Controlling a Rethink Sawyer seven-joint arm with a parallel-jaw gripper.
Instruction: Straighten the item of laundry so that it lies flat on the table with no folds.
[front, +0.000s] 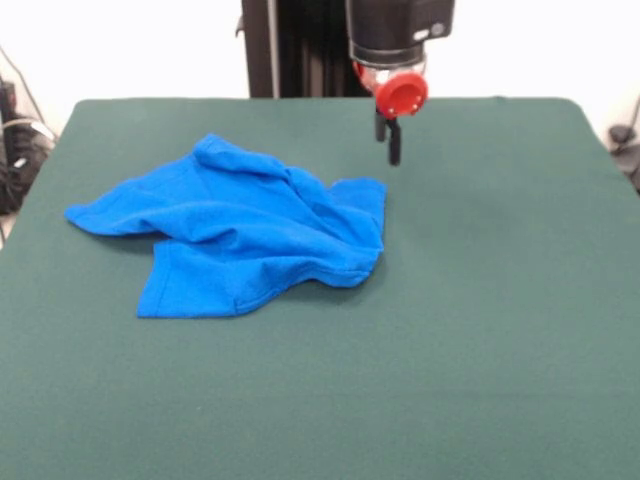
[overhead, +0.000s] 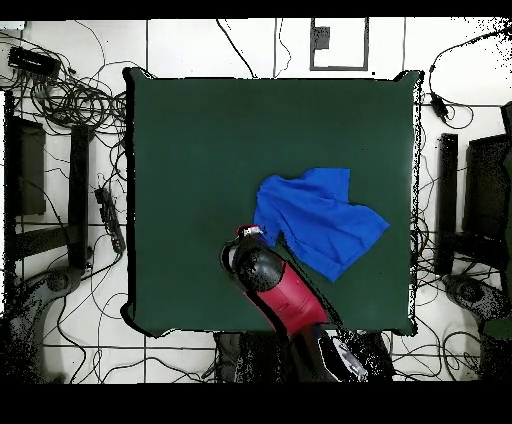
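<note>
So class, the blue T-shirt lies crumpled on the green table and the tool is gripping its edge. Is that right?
Not quite. The front view shows the tool hanging just beyond the T-shirt, clear of its edge and holding nothing. The shirt does lie crumpled on the green table.

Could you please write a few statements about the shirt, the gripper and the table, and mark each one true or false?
1. The blue T-shirt lies crumpled with folds. True.
2. The gripper is clamped on the shirt. False: it hangs beside the shirt's edge, holding nothing.
3. The table has a dark green cover. True.
4. A second garment lies on the table. False: only the one shirt.
</note>
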